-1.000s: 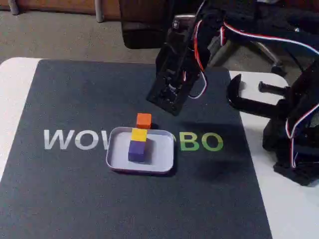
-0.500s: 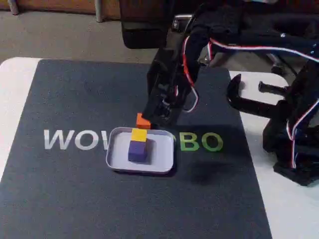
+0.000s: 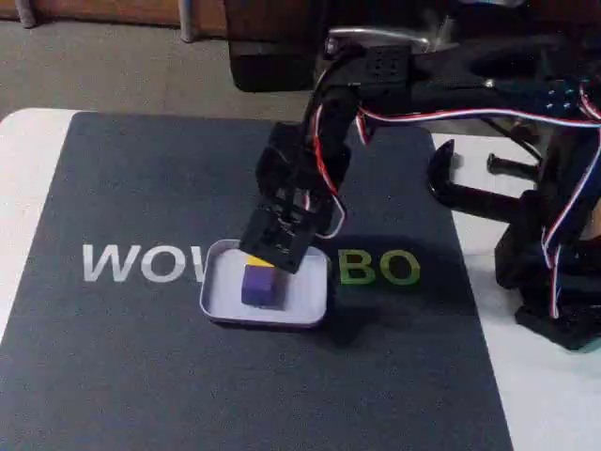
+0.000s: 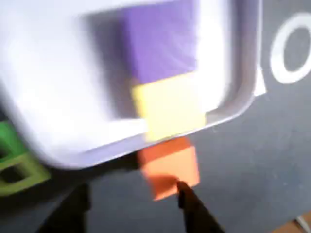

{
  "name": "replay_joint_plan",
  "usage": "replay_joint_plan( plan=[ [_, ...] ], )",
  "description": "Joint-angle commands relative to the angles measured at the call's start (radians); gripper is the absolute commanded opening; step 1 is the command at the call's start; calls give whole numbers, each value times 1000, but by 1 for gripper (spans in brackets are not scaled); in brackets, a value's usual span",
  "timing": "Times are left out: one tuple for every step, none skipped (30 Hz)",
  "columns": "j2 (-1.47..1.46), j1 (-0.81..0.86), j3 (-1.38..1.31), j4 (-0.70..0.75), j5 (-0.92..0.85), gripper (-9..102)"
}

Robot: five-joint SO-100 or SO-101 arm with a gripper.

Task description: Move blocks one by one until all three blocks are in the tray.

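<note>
The pale tray (image 3: 218,308) lies on the dark mat and holds a purple block (image 3: 261,286) with a yellow block (image 3: 258,262) touching its far side. My gripper (image 3: 274,252) hangs low over the tray's far rim and covers most of the yellow block. In the wrist view the purple block (image 4: 160,43) and yellow block (image 4: 170,104) sit inside the tray (image 4: 58,97). The orange block (image 4: 170,165) rests on the mat just outside the rim, against the yellow one. My gripper (image 4: 131,194) is open, its right fingertip (image 4: 187,196) at the orange block's near edge.
A black mat (image 3: 141,376) with "WOW" and green "BO" lettering covers the white table (image 3: 28,178). A black clamp (image 3: 470,193) and the arm's base (image 3: 563,272) stand at the right. The arm's wires (image 3: 329,188) hang above the tray.
The gripper has come down and to the left, from above the mat behind the tray to the tray's far rim. It now covers the orange block in the fixed view.
</note>
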Motion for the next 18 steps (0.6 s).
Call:
replay_joint_plan(
  plan=[
    [-17, -31, -81, -6, 48, 23],
    [-28, -37, -100, -6, 57, 23],
    [-35, -41, -117, -6, 64, 23],
    [-46, -46, -133, -6, 69, 24],
    [-58, -49, -149, -6, 72, 24],
    [-69, -54, -163, -6, 80, 24],
    [-80, -60, -176, -6, 94, 24],
    [-91, -63, -192, -6, 106, 24],
    [-101, -66, -206, -6, 117, 24],
    [-110, -69, -216, -6, 123, 24],
    [-120, -69, -227, -6, 126, 24],
    [-124, -69, -235, -6, 127, 24],
    [-127, -66, -239, -6, 127, 24],
    [-129, -64, -242, -5, 127, 24],
    [-129, -61, -244, -3, 124, 24],
    [-129, -58, -244, -3, 124, 24],
    [-129, -54, -244, -3, 118, 24],
    [-127, -51, -244, -2, 117, 24]
  ],
)
